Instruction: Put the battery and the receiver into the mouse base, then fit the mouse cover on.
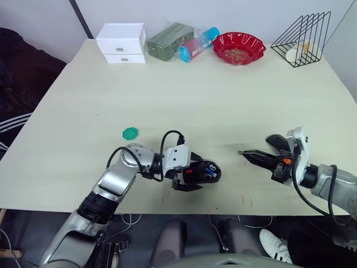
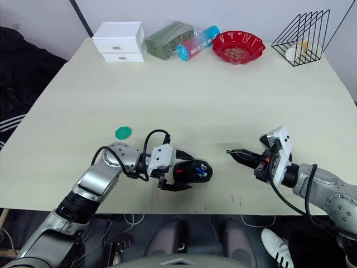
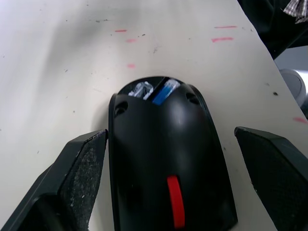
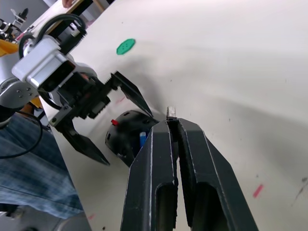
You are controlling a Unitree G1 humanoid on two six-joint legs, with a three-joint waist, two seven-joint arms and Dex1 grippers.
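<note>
The black oval mouse base [image 1: 202, 173] lies in the lower middle of the head view, near the front edge of the pale wooden table [image 1: 212, 95], and the small blue cylinder battery [image 3: 163, 92] already sits in its inner compartment. The left gripper [image 1: 187, 177] stands open around the base, one black finger on each side of it; I cannot tell if they touch it. The right gripper [image 1: 244, 152], in the lower right, is closed on a small thin silver piece [image 4: 171, 112], probably the receiver, and it points toward the base, well apart from it. So I judge that the receiver step is in hand: next, the right arm must carry the piece to the open end of the base, beside the battery.
</note>
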